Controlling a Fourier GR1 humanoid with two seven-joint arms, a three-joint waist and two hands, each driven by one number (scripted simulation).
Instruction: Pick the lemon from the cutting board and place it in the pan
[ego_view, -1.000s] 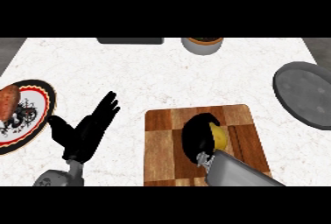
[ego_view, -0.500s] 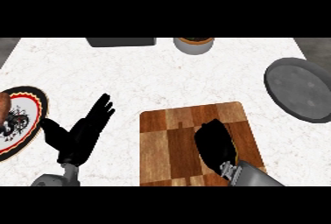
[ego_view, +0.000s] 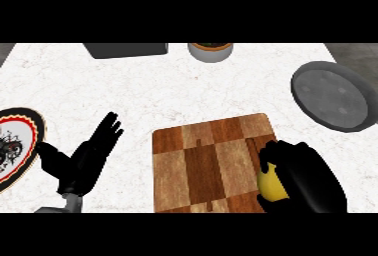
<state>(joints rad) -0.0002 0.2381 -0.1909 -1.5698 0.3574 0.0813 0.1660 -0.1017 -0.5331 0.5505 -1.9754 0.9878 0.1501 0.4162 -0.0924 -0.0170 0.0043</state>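
A yellow lemon (ego_view: 270, 184) shows at the right edge of the wooden cutting board (ego_view: 207, 170), mostly wrapped by my right hand (ego_view: 306, 175), whose black fingers curl round it. The grey round pan (ego_view: 332, 95) lies on the counter at the upper right, apart from the hand. My left hand (ego_view: 85, 157) rests open at the lower left, fingers straight and pointing up, between the board and a plate.
A patterned plate (ego_view: 15, 147) lies at the left edge. A dark flat object (ego_view: 124, 49) and a small round pot (ego_view: 212, 51) stand at the counter's far side. White marbled counter (ego_view: 184, 95) spreads between board and pan.
My right hand has moved right to the board's right edge with the lemon in it, which shows again. The view has shifted; the left hand stays open.
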